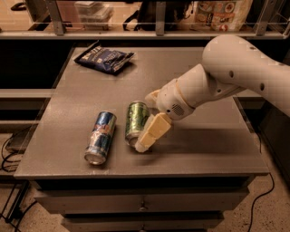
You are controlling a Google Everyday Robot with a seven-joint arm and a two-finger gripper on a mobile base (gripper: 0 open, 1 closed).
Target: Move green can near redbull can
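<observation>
The green can (136,118) lies on its side near the middle of the grey table (204,149). The redbull can (100,137), blue and silver with a red mark, lies on its side just left of it with a small gap between them. My gripper (145,128) comes in from the right on the white arm and is open at the green can. One cream finger (153,132) lies along the can's right front side. The other finger is in plain view beyond the can's back right.
A dark blue chip bag (105,58) lies at the table's back left. A shelf rail with bags and boxes (217,13) runs behind the table. Drawers (142,206) sit under the table's front edge. Cables lie on the floor at the left.
</observation>
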